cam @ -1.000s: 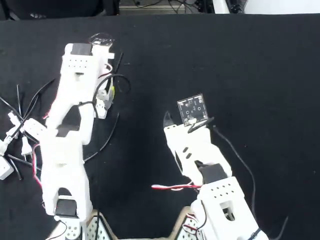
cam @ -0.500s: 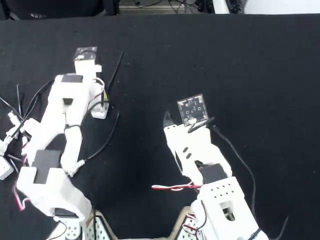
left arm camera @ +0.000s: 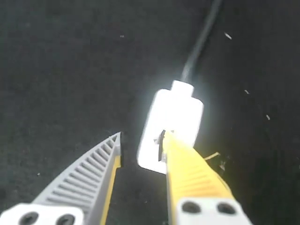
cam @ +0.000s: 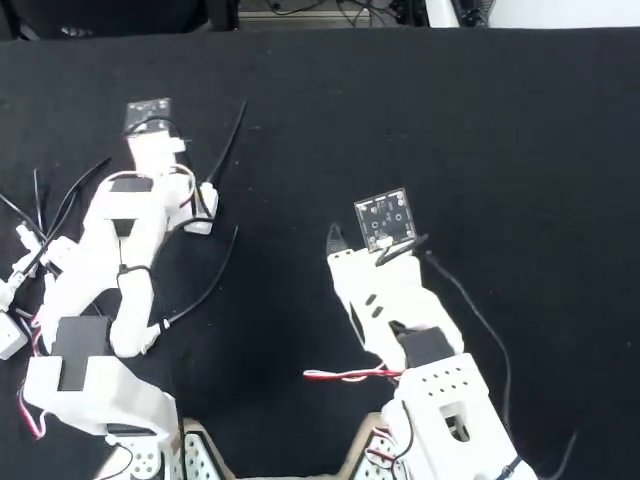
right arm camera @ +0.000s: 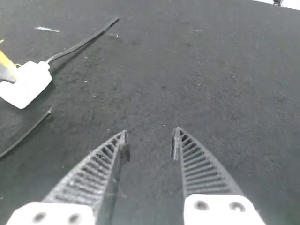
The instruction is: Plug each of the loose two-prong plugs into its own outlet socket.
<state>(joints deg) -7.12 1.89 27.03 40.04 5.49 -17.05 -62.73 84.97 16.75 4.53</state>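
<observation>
Outlet socket — left claw low, spread, 1 finger against it

- A white outlet socket lay flat, its black cord running straight off one end.
- White plugs lay tangled, apart from it.

Black cloth-covered table, cables beyond its far edge
</observation>
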